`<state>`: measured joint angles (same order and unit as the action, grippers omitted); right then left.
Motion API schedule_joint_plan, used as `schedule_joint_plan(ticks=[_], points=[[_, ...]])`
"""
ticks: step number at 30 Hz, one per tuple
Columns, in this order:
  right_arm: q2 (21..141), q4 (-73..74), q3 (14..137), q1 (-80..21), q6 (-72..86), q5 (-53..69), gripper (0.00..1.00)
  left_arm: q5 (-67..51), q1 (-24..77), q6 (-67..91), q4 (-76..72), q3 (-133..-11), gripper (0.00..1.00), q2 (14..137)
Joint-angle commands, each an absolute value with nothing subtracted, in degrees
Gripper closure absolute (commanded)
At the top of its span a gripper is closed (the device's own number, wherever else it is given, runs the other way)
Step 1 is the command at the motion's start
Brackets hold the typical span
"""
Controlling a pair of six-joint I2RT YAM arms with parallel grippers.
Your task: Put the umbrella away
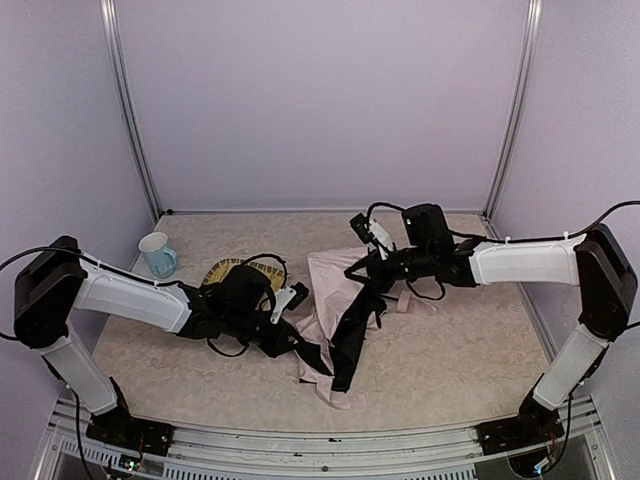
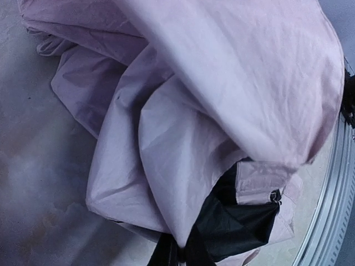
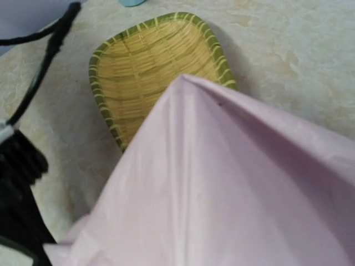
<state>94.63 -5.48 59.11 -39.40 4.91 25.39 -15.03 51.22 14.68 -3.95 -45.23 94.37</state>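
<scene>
Your umbrella (image 1: 335, 300) lies crumpled mid-table near the woven tray (image 3: 155, 61), pink fabric up and black lining showing. The left gripper (image 1: 300, 345) and right gripper (image 1: 365, 283) sit among its folds. The left one is nearly shut, but you cannot tell whether the right one is clenched.

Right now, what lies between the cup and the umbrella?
In the top view, the woven tray sits between cup and umbrella, partly under the left arm.

A flat beige speckled table top (image 1: 450, 340) is the floor here. A plain pale purple back wall (image 1: 320, 100) stands behind the table. A pale purple side wall (image 1: 50, 120) stands at its left. Thin silver metal posts (image 1: 130, 110) stand at its far corners. A silver metal rail (image 1: 330, 440) runs along its near edge. The light is soft.
</scene>
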Motion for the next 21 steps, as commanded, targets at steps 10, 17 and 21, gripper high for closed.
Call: schedule_joint_plan(ticks=[10,17,21], points=[[89.87,2.6,64.02,-35.51,-6.35,51.76,1.0,8.61,56.39,-1.42,-3.5,-48.56,0.75,101.14],[89.89,2.0,63.74,-35.13,-5.3,49.29,1.0,2.46,59.09,-7.71,-22.82,-32.68,0.28,80.1],[90.02,-0.84,64.08,-34.94,-1.39,45.42,1.0,-8.9,59.53,-4.92,-31.88,-28.24,0.32,69.02]])
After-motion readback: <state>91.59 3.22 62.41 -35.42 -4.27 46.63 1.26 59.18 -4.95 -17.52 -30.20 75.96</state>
